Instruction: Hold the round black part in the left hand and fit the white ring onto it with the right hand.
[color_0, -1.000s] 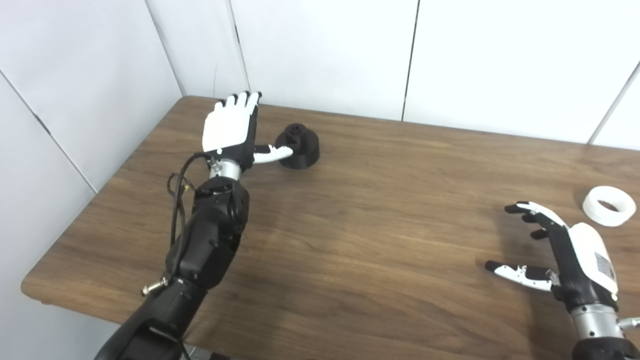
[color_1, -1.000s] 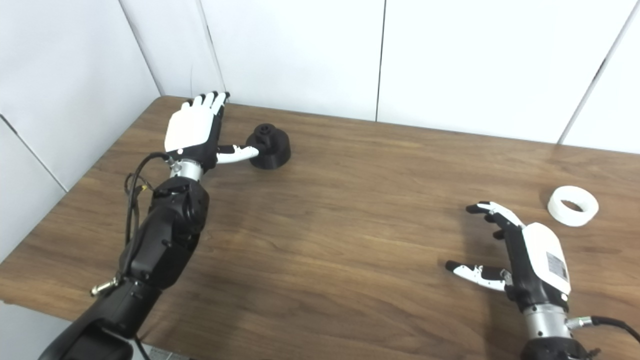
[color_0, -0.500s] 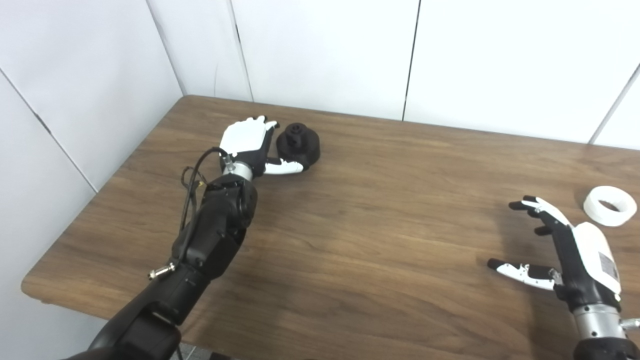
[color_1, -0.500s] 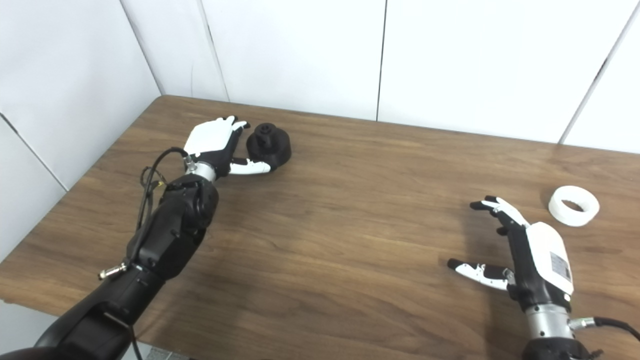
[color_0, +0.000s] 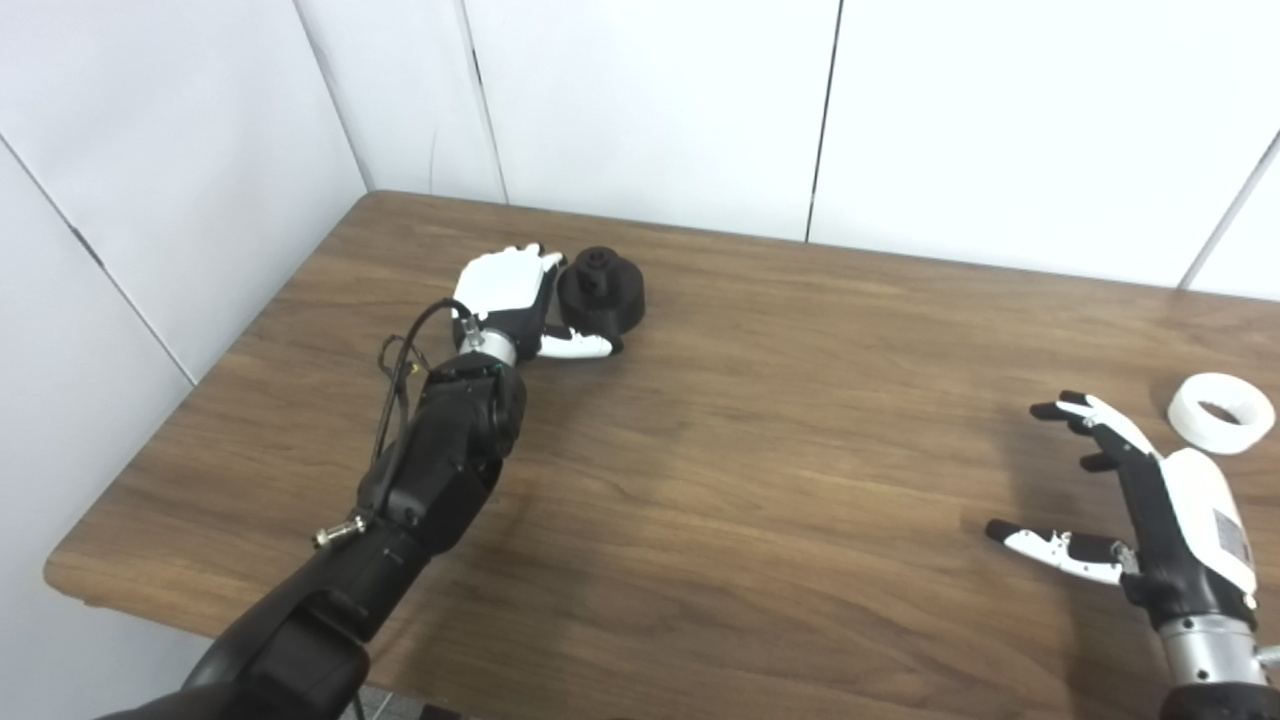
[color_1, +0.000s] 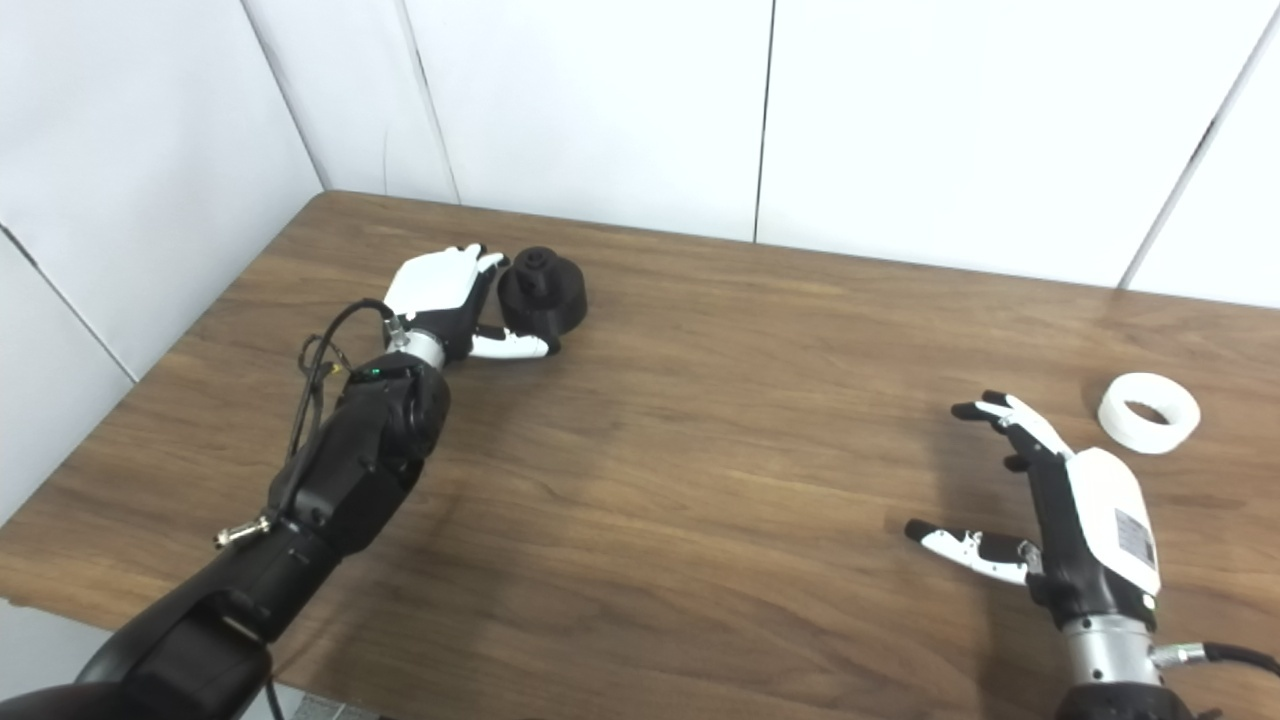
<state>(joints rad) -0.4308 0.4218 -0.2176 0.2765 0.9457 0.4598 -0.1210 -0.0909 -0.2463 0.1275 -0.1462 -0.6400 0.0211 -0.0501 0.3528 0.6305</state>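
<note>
Our left robot hand (color_0: 505, 295) sat spread beside the black part (color_0: 602, 297) on the desk (color_0: 760, 420). Our right robot hand (color_0: 1150, 510) was spread too, near the white ring (color_0: 1219, 412).

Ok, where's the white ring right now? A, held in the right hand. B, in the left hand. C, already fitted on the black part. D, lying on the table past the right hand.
D: the white ring lies flat on the table, beyond the open right hand, which is apart from it; the black part sits far off by the left hand.
</note>
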